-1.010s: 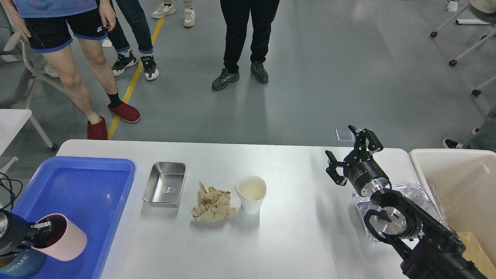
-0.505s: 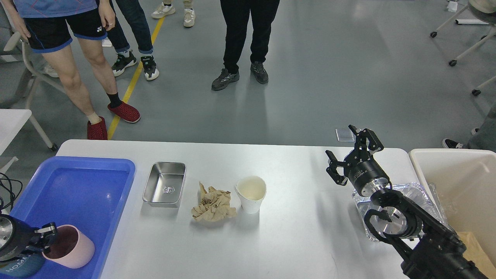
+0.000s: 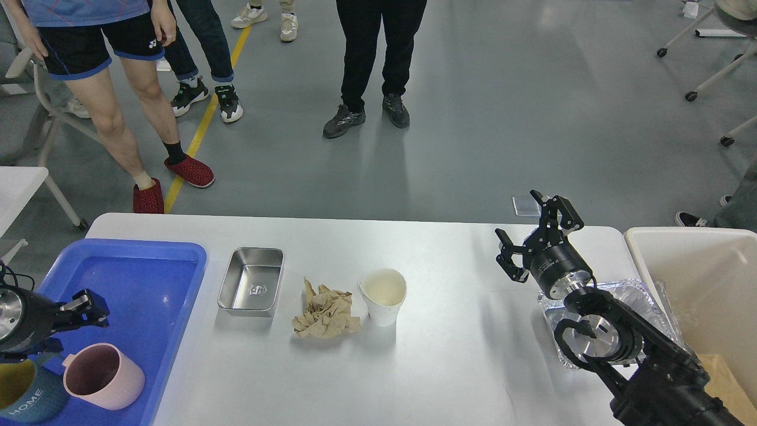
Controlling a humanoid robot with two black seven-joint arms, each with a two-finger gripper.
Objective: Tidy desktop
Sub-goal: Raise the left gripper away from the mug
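Your blue tray holds a pink mug upright and a teal mug. The steel tin is empty; the paper cup stands beside a crumpled napkin. A foil tray abuts the bin.

Since a second ago, your left gripper has let go of the pink mug and lifted; fingers slightly parted, empty. Right gripper unchanged, fingers wide.

The desktop fills the lower frame, long axis left-right.

Two mugs are counted in one blue tray: a pink mug and a teal mug. One steel pan, one crumpled paper, one paper cup, one foil container and one beige bin are seen. Two grippers are counted, the left gripper and the right gripper.
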